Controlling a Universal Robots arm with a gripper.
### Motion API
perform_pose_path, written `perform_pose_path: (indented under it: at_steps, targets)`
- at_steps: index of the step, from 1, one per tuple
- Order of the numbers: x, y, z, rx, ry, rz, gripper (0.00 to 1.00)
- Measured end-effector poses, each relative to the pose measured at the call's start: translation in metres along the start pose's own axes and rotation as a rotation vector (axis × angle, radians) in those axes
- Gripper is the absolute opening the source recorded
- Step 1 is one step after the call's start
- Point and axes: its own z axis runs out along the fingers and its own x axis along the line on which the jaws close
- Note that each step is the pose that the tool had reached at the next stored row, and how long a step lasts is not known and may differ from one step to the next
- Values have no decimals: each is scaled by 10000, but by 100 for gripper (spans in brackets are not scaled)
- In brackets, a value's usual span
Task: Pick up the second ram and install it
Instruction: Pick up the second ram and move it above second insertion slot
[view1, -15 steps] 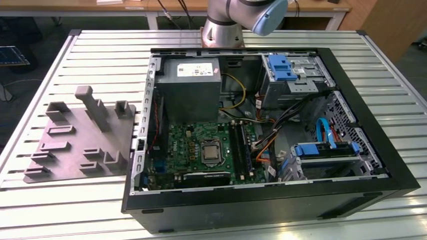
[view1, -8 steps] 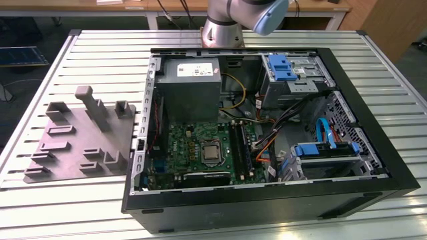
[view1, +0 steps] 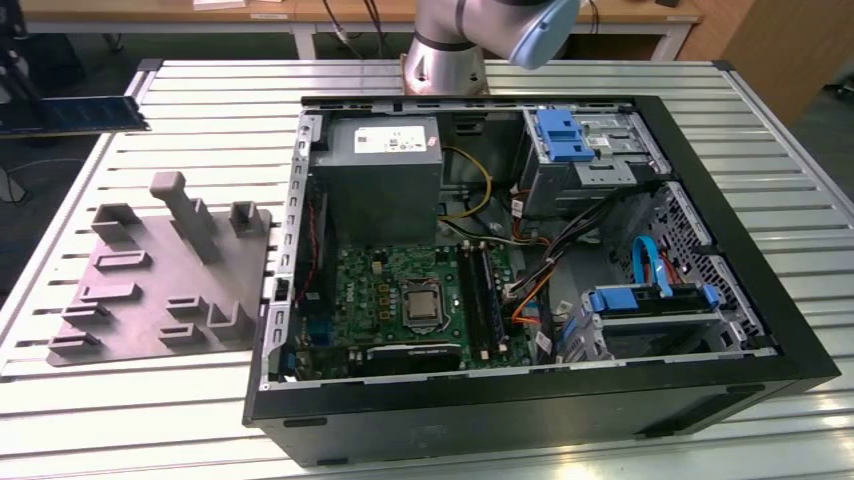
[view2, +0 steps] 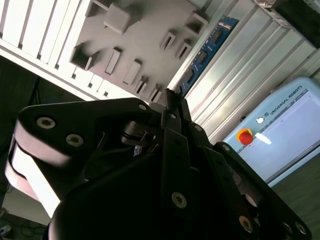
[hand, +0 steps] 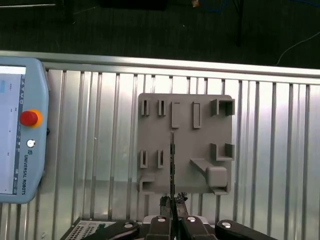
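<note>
**Exterior view, from its left to its right.** The second ram (view1: 74, 115) shows its broad face at the far left edge, past the corner of the slatted table (view1: 134, 400). The grey holder block (view1: 160, 280) lies flat on the slats, well apart from the ram. Beside the block stands the open computer case (view1: 534, 410), with the motherboard (view1: 400, 300), a grey power supply (view1: 380, 170) and blue drive brackets (view1: 567, 130) inside. The arm's base (view1: 447, 60) rises behind the case. The case's side wall stands between the block and the motherboard.

**First wrist view.** Here I see what the exterior view leaves out. The gripper (hand: 172, 202) is pinched closed on the second ram, which appears edge-on as a thin dark line crossing the holder block (hand: 185, 145). The block's slots and posts are seen from above. A teach pendant (hand: 22, 130) with a red button (hand: 29, 118) lies on the slats, apart from the block.

**Second wrist view.** The gripper's dark body (view2: 165, 190) hides most of the scene. Past the fingertips (view2: 176, 106) the ram's blue-green face with its black chips (view2: 207, 47) runs outward over the table. The holder block (view2: 145, 35) lies to one side of it and the pendant (view2: 280, 125) to the other.
</note>
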Motion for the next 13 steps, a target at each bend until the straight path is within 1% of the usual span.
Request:
perform_pose_path:
  at_steps: [13]
  targets:
    - [22, -589, 13, -8, 0, 0, 14]
